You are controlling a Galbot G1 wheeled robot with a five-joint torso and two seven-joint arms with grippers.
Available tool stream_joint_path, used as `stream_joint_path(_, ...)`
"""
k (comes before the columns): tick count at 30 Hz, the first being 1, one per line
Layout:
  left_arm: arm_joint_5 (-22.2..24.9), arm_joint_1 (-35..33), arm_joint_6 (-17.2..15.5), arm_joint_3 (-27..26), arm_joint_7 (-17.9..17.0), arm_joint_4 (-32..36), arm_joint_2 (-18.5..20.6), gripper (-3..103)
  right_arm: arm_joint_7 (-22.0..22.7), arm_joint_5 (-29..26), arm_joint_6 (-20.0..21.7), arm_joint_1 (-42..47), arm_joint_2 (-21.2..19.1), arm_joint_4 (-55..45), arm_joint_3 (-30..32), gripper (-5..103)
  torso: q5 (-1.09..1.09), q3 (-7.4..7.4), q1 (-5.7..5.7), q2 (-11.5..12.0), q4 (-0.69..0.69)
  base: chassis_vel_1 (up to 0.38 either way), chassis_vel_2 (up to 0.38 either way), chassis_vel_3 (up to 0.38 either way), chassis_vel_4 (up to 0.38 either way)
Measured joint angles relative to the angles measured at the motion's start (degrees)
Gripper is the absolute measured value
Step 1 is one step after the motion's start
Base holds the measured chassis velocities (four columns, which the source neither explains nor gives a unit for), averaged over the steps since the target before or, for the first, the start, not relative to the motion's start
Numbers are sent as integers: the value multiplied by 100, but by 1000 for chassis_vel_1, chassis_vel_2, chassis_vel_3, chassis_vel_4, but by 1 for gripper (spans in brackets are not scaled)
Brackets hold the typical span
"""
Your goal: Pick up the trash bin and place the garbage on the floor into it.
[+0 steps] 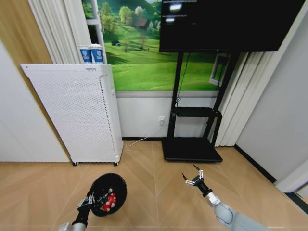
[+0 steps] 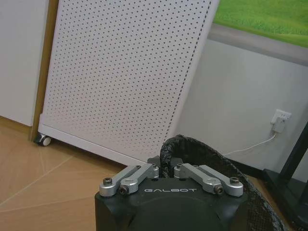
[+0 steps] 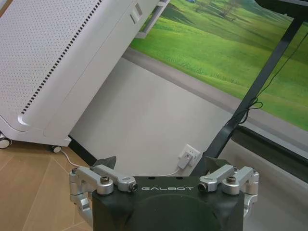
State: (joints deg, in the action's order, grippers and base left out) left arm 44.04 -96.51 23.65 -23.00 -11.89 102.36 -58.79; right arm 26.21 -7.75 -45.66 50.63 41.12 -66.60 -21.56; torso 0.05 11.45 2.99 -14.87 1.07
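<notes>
The trash bin (image 1: 117, 185), a small black wire-mesh basket, hangs tilted just above the floor (image 1: 159, 207) at lower left. My left gripper (image 1: 91, 198) is shut on its near rim. In the left wrist view the left gripper (image 2: 165, 167) pinches the mesh rim of the bin (image 2: 211, 161). Red-and-white garbage (image 1: 111, 200) lies inside the bin. My right gripper (image 1: 194, 179) hovers open and empty over the floor at lower right. In the right wrist view the right gripper (image 3: 161, 163) has its fingers spread wide, facing the wall.
A tall white perforated appliance (image 1: 77, 113) on casters stands against the wall behind the bin, with blue-and-white cups (image 1: 91, 54) above it. A black TV stand base (image 1: 191, 149) sits at centre right. A wall socket (image 1: 161, 120) and cable are between them.
</notes>
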Motion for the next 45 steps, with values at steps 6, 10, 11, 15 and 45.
stream_joint_path(6, -71, -5, 9, 204, 34, 13, -194, 8, 3, 12, 0, 101, 18, 9, 36, 100, -5, 0, 0, 0, 8, -82, -54, 58, 34)
stream_joint_path(10, -200, -193, 31, 321, 84, 55, -316, 8, 30, 56, 0, 151, 32, 26, 74, 100, -7, 0, 0, 0, 2, 0, 0, 0, 0)
stream_joint_path(11, -232, -290, 43, 326, 94, 99, -342, 8, 36, 59, 0, 152, 32, 31, 78, 100, -6, -1, 0, 0, 1, 51, 25, -18, -10)
stream_joint_path(15, -299, -525, 84, 321, 164, 201, -375, 8, 44, 61, 0, 153, 33, 54, 90, 100, -4, -1, 0, -1, -1, 0, 0, 0, 0)
stream_joint_path(45, -386, -999, 344, -23, 506, 191, -479, 8, 321, 357, -4, 381, 293, 38, 203, 100, -7, 0, -1, -2, 2, 103, 53, -105, -54)
